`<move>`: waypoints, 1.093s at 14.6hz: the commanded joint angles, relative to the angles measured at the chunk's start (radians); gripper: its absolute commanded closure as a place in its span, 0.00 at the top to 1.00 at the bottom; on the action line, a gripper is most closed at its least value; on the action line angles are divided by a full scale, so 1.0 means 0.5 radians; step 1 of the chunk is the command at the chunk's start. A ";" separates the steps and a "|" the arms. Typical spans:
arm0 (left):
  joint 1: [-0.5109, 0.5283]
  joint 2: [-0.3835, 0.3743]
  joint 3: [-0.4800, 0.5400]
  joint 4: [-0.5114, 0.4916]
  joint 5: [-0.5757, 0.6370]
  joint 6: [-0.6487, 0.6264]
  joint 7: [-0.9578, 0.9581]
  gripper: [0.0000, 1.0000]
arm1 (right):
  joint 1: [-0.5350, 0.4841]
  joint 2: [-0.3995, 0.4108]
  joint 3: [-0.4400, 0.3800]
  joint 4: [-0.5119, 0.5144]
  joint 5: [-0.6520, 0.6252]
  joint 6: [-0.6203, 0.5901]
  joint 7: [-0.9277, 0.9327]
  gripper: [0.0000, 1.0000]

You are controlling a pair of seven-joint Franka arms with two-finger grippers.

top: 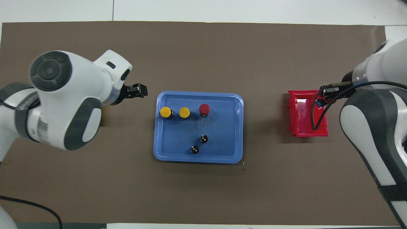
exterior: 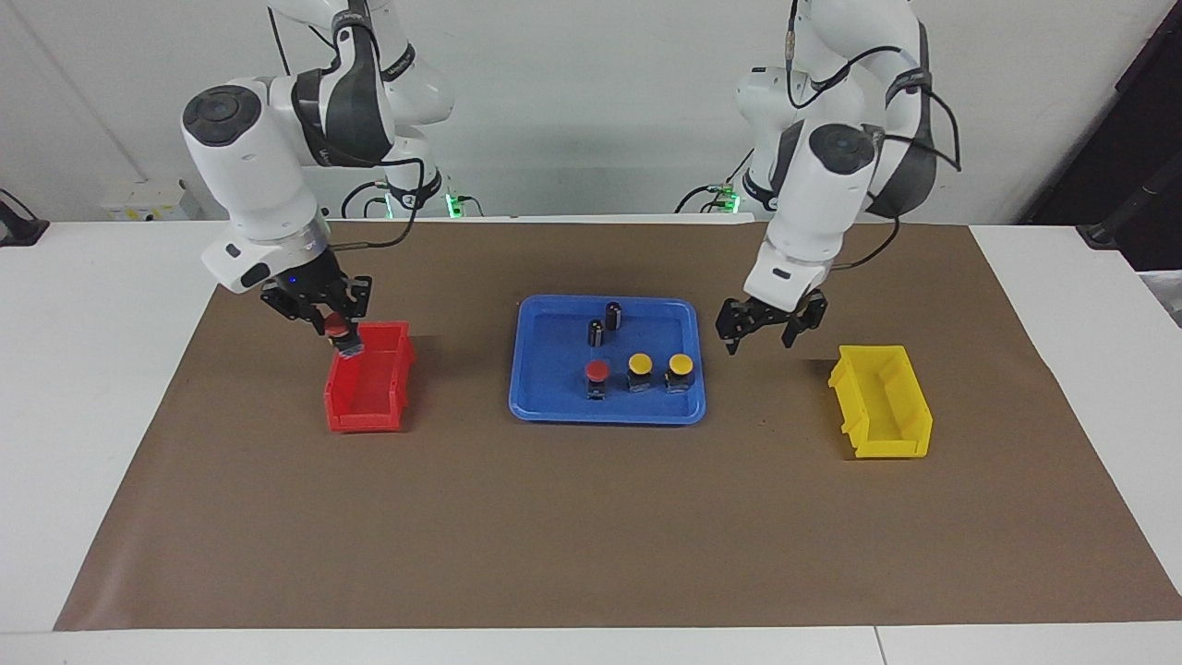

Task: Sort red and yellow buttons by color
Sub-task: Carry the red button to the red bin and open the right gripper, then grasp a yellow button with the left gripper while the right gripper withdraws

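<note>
My right gripper (exterior: 340,334) is shut on a red button (exterior: 338,328) and holds it over the end of the red bin (exterior: 369,392) farther from the robots; the gripper also shows in the overhead view (top: 324,101). In the blue tray (exterior: 554,411) stand one red button (exterior: 597,371) and two yellow buttons (exterior: 640,363) (exterior: 681,364) in a row. They also show from overhead: the red button (top: 204,108) and the yellow buttons (top: 184,112) (top: 165,112). My left gripper (exterior: 762,337) is open and empty over the mat between the tray and the yellow bin (exterior: 882,402).
Two dark cylinders (exterior: 613,314) (exterior: 596,332) stand in the tray, nearer to the robots than the buttons. In the overhead view my left arm hides the yellow bin. A brown mat (exterior: 591,517) covers the table.
</note>
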State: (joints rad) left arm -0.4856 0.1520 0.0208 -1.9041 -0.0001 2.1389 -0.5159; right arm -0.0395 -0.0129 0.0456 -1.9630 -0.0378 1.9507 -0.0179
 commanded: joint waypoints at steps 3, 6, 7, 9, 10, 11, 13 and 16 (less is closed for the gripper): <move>-0.173 0.043 0.035 -0.091 0.025 0.161 -0.207 0.77 | -0.031 -0.143 0.032 -0.476 0.042 0.449 -0.035 0.26; -0.246 0.043 0.035 -0.143 0.022 0.192 -0.254 0.77 | -0.019 -0.146 0.032 -0.562 0.048 0.556 -0.029 0.26; -0.265 0.043 0.035 -0.177 0.025 0.220 -0.269 0.77 | -0.013 -0.146 0.032 -0.614 0.048 0.611 -0.016 0.27; -0.271 0.043 0.038 -0.232 0.025 0.278 -0.272 0.77 | -0.007 -0.161 0.035 -0.743 0.048 0.731 0.011 0.27; -0.271 0.046 0.038 -0.241 0.025 0.302 -0.272 0.77 | -0.007 -0.186 0.038 -0.789 0.048 0.749 0.011 0.27; -0.271 0.073 0.038 -0.245 0.025 0.315 -0.275 0.77 | -0.007 -0.195 0.038 -0.817 0.048 0.753 0.011 0.27; -0.280 0.101 0.038 -0.242 0.025 0.355 -0.296 0.72 | -0.007 -0.210 0.038 -0.845 0.048 0.762 0.011 0.28; -0.280 0.131 0.041 -0.217 0.025 0.395 -0.449 0.07 | -0.007 -0.217 0.038 -0.872 0.048 0.786 0.011 0.28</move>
State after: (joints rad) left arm -0.6078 0.2086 0.0250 -2.0094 -0.0001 2.3004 -0.6802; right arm -0.0432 -0.0886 0.0604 -2.3616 -0.0259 2.3205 -0.0231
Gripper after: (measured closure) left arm 0.335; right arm 0.586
